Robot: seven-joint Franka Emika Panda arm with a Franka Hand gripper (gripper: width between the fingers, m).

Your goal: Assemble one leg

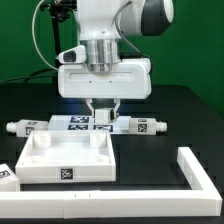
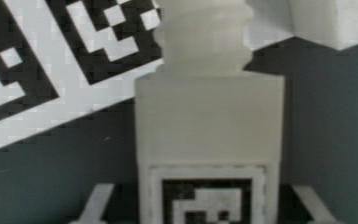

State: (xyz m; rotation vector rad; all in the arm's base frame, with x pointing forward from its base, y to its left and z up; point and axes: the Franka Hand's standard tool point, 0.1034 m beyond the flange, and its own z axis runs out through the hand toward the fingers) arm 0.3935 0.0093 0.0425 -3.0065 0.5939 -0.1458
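A leg (image 2: 208,110) fills the middle of the wrist view, a chunky white peg with a square tag near my fingers and a narrower stub at its far end. My gripper (image 2: 211,200) is closed on it and holds it, with a finger (image 2: 110,200) on each side. In the exterior view my gripper (image 1: 103,111) hangs low over the table, just behind the square panel (image 1: 40,165), with this leg (image 1: 103,122) between the fingers. Two more legs lie to the exterior view's left (image 1: 28,128) and right (image 1: 142,126).
The marker board (image 1: 72,122) lies flat behind the gripper and shows in the wrist view (image 2: 51,60) beside the leg. A long white L-shaped bar (image 1: 203,178) lies at the front on the exterior view's right. Another tagged white part (image 1: 6,178) sits at the left edge.
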